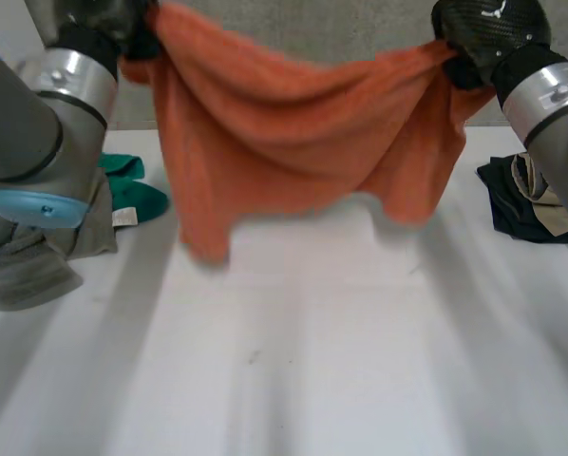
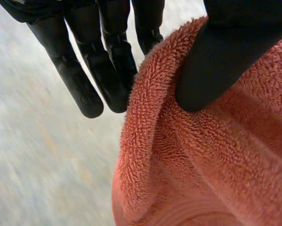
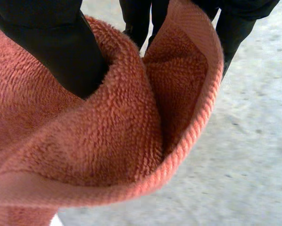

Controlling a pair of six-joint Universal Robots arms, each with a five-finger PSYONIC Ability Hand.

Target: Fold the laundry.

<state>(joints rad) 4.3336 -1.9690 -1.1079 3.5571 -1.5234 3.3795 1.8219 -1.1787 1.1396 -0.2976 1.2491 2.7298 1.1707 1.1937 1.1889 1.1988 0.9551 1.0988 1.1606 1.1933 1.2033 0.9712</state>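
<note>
Pinching an upper corner each, thumb against fingers, the left hand (image 1: 123,24) and right hand (image 1: 488,38) hold the orange towel (image 1: 293,133) in the air above the white table (image 1: 312,361). The pinches sit close to the hem, so I judge one could slip, dropping a corner and bunching the cloth. Its long axis runs from hand to hand, top edge sagging, lower edge hanging toward the table

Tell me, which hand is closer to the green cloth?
Left. The left hand pinches the towel's corner above the green cloth; the right hand pinches the opposite corner, across the table, near the dark pile.
</note>
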